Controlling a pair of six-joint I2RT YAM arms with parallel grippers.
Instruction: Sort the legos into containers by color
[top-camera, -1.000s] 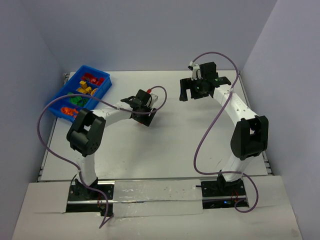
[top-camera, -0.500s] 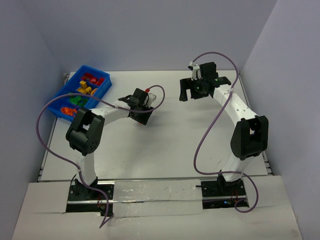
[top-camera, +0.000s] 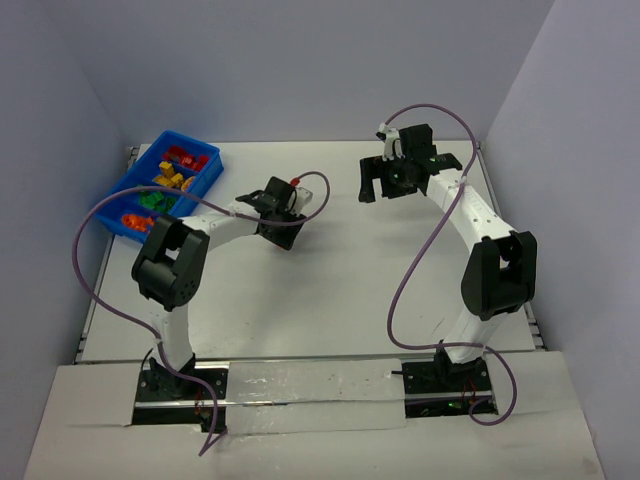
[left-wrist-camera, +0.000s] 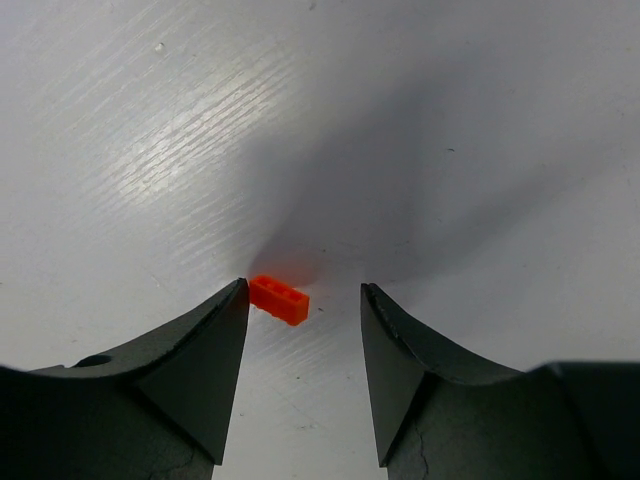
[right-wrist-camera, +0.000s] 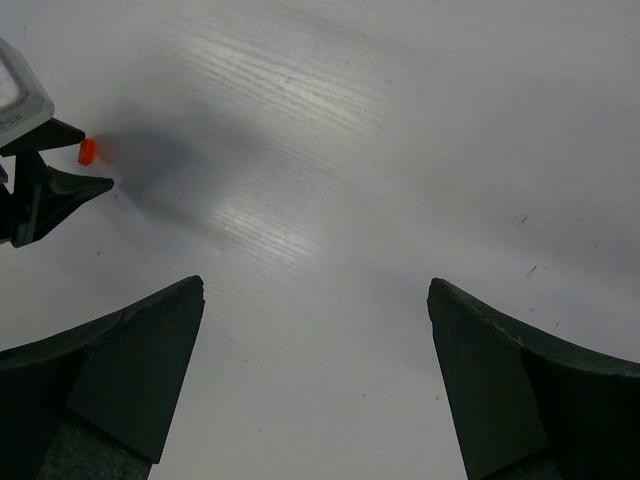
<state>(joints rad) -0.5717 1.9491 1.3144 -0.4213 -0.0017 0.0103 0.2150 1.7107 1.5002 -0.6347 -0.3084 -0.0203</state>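
White bench (top-camera: 340, 290) runs between pale walls, bare apart from one piece near its middle. The left end effector (left-wrist-camera: 304, 288) hangs low over it with its jaws partly apart, straddling a small orange-red brick (left-wrist-camera: 279, 300) that lies flat on the surface. In the wrist view the brick sits nearer the left-hand jaw. It is just beside that jaw, and whether they touch cannot be told. Nothing is clamped.

Off to the other side, the right end effector (right-wrist-camera: 315, 288) hovers over bare bench with its jaws spread wide, holding nothing.

At the far left corner stands the blue bin (top-camera: 137, 176). Red, yellow, green and orange legos (top-camera: 165, 182) lie in its compartments.

The sorting looks almost finished. This brick is the only loose piece in view, and what seems left is to close on it, carry it to the bin and drop it among its own colour.
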